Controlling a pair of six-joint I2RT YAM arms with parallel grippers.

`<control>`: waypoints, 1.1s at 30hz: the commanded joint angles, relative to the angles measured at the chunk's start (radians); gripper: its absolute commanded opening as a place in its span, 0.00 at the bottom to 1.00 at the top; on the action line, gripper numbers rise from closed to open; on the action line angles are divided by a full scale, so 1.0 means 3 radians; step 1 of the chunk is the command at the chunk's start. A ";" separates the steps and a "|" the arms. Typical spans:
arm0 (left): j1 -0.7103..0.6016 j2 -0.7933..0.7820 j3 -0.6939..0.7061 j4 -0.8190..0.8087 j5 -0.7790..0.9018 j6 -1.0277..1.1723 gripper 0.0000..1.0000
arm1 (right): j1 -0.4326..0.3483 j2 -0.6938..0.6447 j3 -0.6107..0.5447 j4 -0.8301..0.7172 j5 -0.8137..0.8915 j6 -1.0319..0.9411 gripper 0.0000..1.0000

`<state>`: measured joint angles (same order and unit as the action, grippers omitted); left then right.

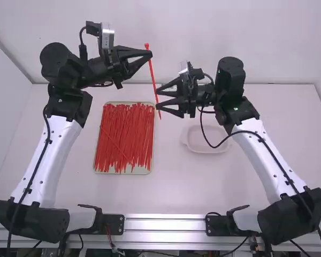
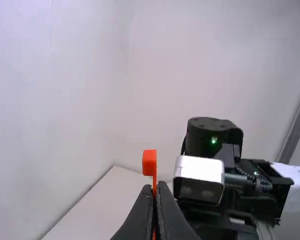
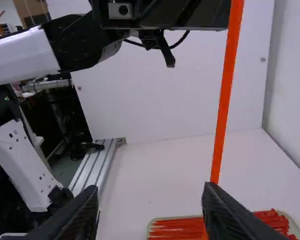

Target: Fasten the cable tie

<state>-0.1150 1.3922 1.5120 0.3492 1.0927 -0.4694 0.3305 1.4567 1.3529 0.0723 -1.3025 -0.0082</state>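
Pinching a red cable tie (image 1: 151,80) in left gripper (image 1: 148,53), right gripper (image 1: 158,100) spread, tray (image 1: 123,173) packed with ties (image 1: 125,136)

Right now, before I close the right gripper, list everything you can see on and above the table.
held cable tie: one, red, hanging upright above the table, head end pinched in the left gripper, lower end at the right gripper's fingers
loose cable ties: a pile, too many to count, red, in the tray
tray: one, beige, on the table left of the middle
dish: one, white, shallow, on the table right of the tray
table: one, white
left gripper: one, black, shut on the held cable tie
right gripper: one, black, open, level with the tie's lower end
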 commanded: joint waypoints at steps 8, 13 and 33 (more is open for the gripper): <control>-0.0120 0.0015 0.0005 0.0057 0.0099 -0.0295 0.02 | -0.0001 0.0029 0.0086 -0.0019 0.0008 -0.0062 0.53; -0.0136 0.0015 0.0005 0.0122 0.0230 -0.0270 0.02 | -0.0036 0.0029 0.0086 -0.0076 0.0067 -0.0064 0.55; -0.0128 0.0017 0.0005 -0.0048 0.0318 0.0024 0.02 | -0.0069 0.0029 0.0086 -0.0098 -0.0015 -0.0287 0.61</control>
<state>-0.1471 1.3930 1.5116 0.3279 1.1824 -0.4622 0.3077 1.4567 1.3529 0.0364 -1.2980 -0.0772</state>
